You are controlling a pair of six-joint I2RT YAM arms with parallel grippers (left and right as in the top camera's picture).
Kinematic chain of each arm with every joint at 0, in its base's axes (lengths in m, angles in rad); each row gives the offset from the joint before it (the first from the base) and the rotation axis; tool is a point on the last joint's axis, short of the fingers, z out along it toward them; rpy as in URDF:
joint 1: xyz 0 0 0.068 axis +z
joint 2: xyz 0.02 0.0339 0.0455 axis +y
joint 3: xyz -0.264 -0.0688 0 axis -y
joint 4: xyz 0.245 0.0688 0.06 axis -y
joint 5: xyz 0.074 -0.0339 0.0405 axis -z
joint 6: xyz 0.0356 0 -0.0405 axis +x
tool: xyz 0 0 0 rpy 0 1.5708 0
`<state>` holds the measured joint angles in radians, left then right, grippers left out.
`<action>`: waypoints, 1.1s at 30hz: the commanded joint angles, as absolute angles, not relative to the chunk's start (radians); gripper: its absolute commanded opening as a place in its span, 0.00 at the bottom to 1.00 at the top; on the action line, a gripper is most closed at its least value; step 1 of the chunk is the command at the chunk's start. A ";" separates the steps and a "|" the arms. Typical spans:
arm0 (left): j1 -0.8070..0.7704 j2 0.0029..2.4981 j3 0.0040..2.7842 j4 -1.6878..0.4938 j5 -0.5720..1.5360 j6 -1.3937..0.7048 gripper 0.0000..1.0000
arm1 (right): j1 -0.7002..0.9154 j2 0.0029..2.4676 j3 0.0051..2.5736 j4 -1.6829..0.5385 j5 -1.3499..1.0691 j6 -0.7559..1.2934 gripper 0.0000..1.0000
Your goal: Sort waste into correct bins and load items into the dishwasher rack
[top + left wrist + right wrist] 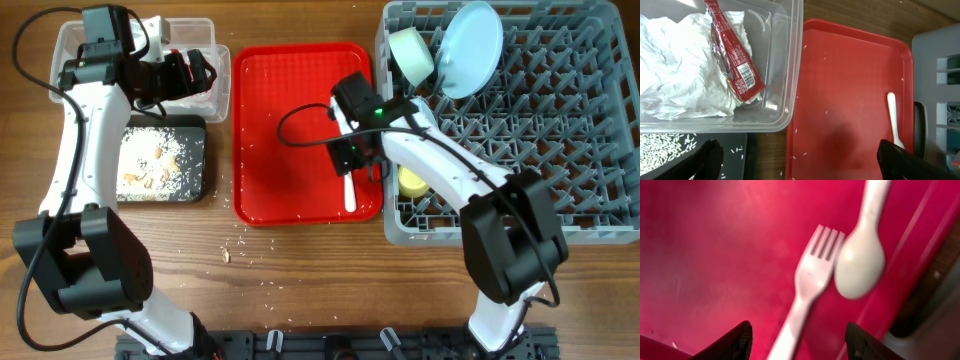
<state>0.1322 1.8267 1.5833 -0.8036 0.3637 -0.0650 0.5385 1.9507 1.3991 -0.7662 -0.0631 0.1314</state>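
Observation:
My right gripper point(350, 158) point(800, 345) hangs open low over the right side of the red tray point(290, 130). A white plastic fork point(812, 280) lies on the tray with its handle between my fingers, untouched. A white spoon point(860, 265) lies beside the fork's tines. A white cutlery handle point(349, 195) shows past the gripper. My left gripper point(197, 70) point(802, 165) is open and empty beside the clear tub point(222, 90). The tub holds the napkin point(685, 70) and the red-and-white wrapper point(735, 60). The black tray point(195, 160) holds rice crumbs.
The grey rack point(560, 150) at right holds a pale blue plate point(470, 50), a light bowl point(410, 55) and a yellow cup point(412, 182). Loose crumbs point(240, 250) lie on the wood in front of the red tray. The rack wall stands close to my right gripper.

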 commanded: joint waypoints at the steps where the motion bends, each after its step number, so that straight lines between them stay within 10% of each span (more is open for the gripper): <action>1: 0.136 1.814 1.588 -0.801 0.365 -0.057 1.00 | 0.566 2.021 1.392 -0.737 -0.011 0.147 0.61; 7: 0.136 1.814 1.588 -0.801 0.365 -0.057 1.00 | 0.566 2.088 1.392 -0.742 0.074 0.213 0.46; 14: 0.136 1.814 1.588 -0.801 0.365 -0.057 1.00 | 0.566 2.090 1.392 -0.767 0.051 0.209 0.04; 33: 0.136 1.814 1.588 -0.801 0.365 -0.057 1.00 | 0.319 1.621 1.619 -1.070 0.265 0.351 0.08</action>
<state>0.1322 1.8267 1.5833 -0.8032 0.3637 -0.0654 0.4553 1.6714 1.6070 -1.0069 0.1284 0.2180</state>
